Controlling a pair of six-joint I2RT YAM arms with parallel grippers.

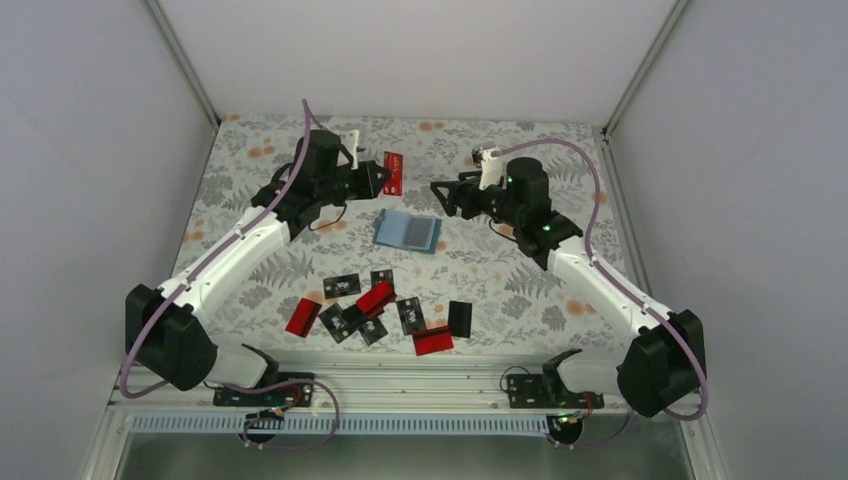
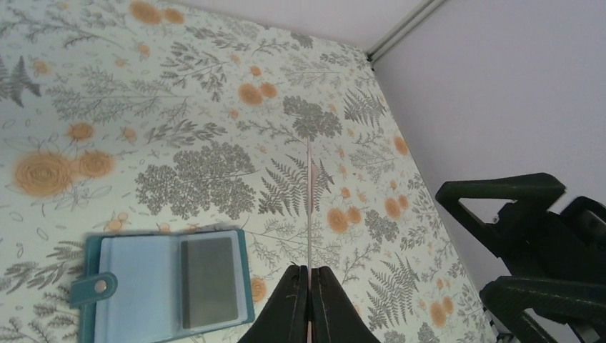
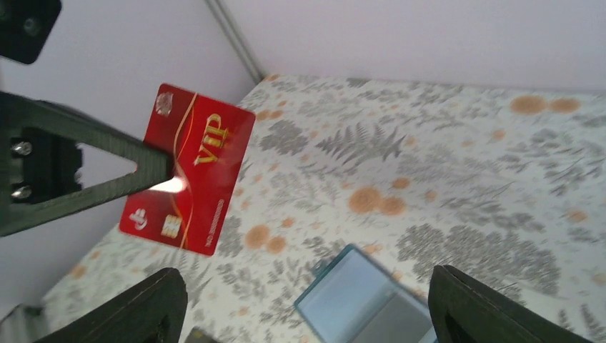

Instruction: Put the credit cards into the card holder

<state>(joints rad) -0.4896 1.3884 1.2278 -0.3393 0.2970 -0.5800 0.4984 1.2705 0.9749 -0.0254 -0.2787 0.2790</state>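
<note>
Top external view showed the left gripper (image 1: 381,178) clamped on a red card (image 1: 393,172), raised over the far part of the table (image 1: 560,300), just beyond the holder (image 1: 408,232). The holder lay open and flat on the floral surface between the two grippers, with a grey rectangle on one page. The right gripper (image 1: 438,195) had its jaws wide apart and held nothing, facing the red card from the right. The other cards (image 1: 375,308), red and black, lay scattered nearer the arm bases, well apart from the holder. In the left wrist view the red card showed edge-on between the pinched fingers.
</note>
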